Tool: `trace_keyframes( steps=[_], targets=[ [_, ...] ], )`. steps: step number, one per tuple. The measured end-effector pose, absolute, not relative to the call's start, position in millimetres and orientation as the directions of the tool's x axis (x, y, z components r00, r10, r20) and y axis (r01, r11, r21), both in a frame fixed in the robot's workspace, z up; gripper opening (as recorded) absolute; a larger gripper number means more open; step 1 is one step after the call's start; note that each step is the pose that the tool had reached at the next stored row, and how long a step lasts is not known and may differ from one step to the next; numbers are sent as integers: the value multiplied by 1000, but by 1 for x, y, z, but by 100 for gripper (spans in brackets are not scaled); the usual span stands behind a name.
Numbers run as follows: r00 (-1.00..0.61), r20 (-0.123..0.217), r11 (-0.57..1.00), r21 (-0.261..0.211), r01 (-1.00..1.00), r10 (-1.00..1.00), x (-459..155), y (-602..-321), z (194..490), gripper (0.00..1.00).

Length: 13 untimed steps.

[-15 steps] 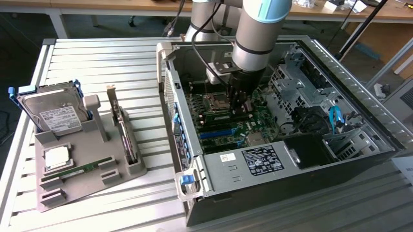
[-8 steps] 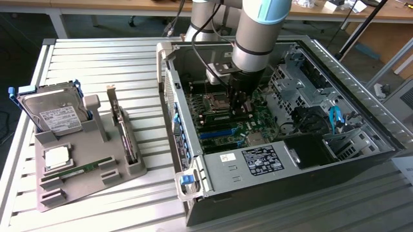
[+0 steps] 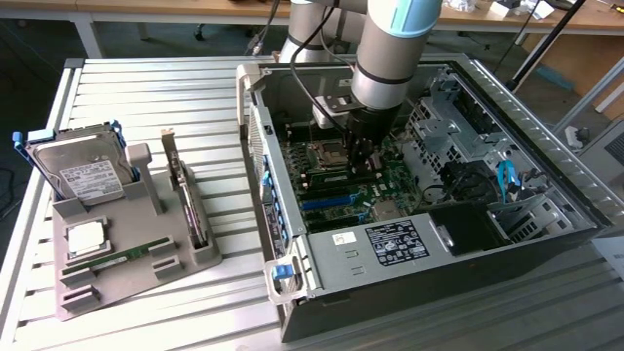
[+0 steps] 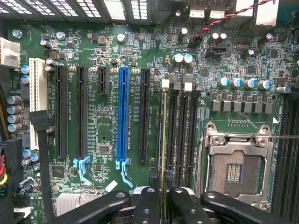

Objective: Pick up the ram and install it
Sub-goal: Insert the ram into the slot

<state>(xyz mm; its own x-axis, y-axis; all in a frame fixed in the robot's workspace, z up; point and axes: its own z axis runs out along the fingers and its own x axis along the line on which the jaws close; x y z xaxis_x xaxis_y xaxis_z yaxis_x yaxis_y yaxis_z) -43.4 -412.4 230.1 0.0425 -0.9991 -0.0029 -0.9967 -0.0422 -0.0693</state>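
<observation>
Above the motherboard (image 4: 107,56) inside the open case, the gripper (image 4: 163,198) has its fingers clamped on the ram (image 4: 163,140), held edge-on between them. The ram's long axis runs parallel to the memory slots (image 4: 174,135), apparently in line with the slot farthest from the processor socket (image 4: 236,168). Whether it is seated cannot be told.

motherboard (image 4: 140,51) green | long slot (image 4: 123,114) blue | ram (image 4: 163,140) green | pincer (image 4: 163,198) black

The ram (image 4: 163,140) shows edge-on (chips hidden); one end vanishes between jaws.
</observation>
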Motion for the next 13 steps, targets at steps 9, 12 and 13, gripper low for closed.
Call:
trace_keyframes(
  steps=[9, 12, 13],
  targets=[
    [15, -3, -15, -69, -997, -1000, -43, -412, 230, 15],
    [4, -3, -4, -69, -998, -1000, -43, -412, 230, 15],
    [-1, -3, 1, -69, -998, -1000, -43, -412, 230, 15]
  ],
)
